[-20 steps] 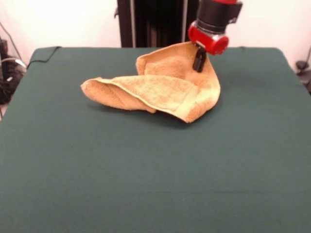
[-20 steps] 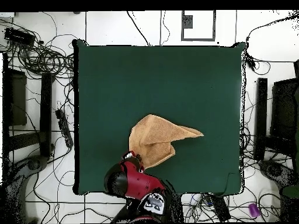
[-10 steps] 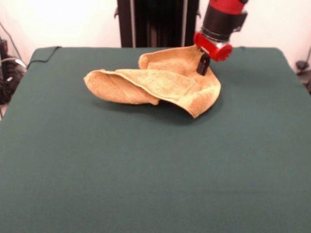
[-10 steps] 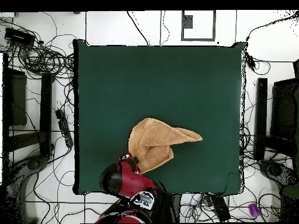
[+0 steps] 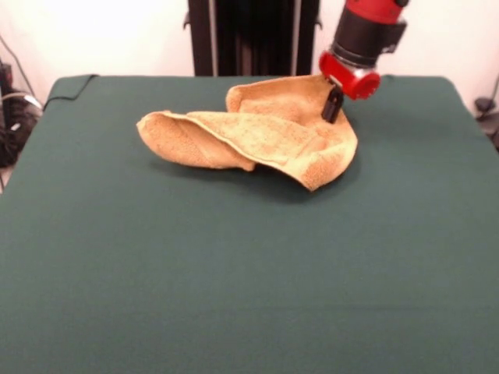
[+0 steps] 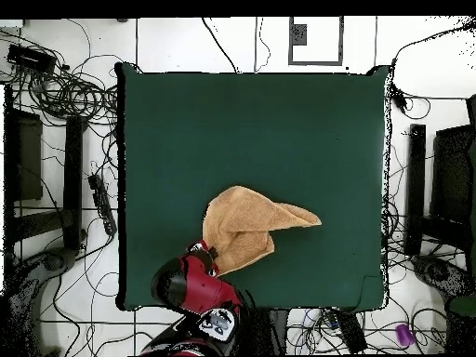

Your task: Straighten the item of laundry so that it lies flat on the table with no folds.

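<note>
The item of laundry (image 5: 265, 136) is an orange-tan terry towel lying folded over itself on the far half of the green table (image 5: 234, 273), with a pointed flap reaching out to the left in the front view. My gripper (image 5: 334, 106) is shut on the towel's far right edge and holds that part slightly raised. Seen from overhead, the towel (image 6: 249, 223) lies in the lower middle of the table (image 6: 279, 130), and the gripper (image 6: 205, 249) sits at its lower left corner under the red wrist.
Cables and dark equipment (image 6: 65, 93) lie on the floor around the table in the overhead view. A black upright column (image 5: 249, 35) stands behind the table's far edge.
The gripper has shifted right and slightly down, dragging the held edge with it. The towel's folded flap has slid slightly to the right.
</note>
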Robot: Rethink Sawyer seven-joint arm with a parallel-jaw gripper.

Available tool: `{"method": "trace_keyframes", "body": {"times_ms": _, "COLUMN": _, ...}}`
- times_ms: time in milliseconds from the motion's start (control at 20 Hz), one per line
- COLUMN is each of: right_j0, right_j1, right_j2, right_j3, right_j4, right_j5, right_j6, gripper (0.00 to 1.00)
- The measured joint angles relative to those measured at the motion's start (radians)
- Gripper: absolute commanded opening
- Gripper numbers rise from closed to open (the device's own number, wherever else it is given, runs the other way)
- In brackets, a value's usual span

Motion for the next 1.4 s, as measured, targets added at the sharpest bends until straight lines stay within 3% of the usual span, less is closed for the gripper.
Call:
{"method": "trace_keyframes", "body": {"times_ms": 400, "right_j0": 0.084, "right_j1": 0.029, "right_j2": -0.033, "right_j3": -0.050, "right_j4": 0.143, "right_j5": 0.033, "right_j6": 0.000, "gripper": 0.00}}
{"method": "trace_keyframes", "body": {"times_ms": 800, "right_j0": 0.244, "right_j1": 0.118, "right_j2": -0.177, "right_j3": -0.165, "right_j4": 0.295, "right_j5": 0.220, "right_j6": 0.003, "gripper": 0.00}}
{"method": "trace_keyframes", "body": {"times_ms": 950, "right_j0": 0.296, "right_j1": 0.172, "right_j2": -0.247, "right_j3": -0.256, "right_j4": 0.317, "right_j5": 0.336, "right_j6": 0.030, "gripper": 0.00}}
{"method": "trace_keyframes", "body": {"times_ms": 1400, "right_j0": 0.321, "right_j1": 0.268, "right_j2": -0.343, "right_j3": -0.411, "right_j4": 0.336, "right_j5": 0.460, "right_j6": 0.129, "gripper": 0.00}}
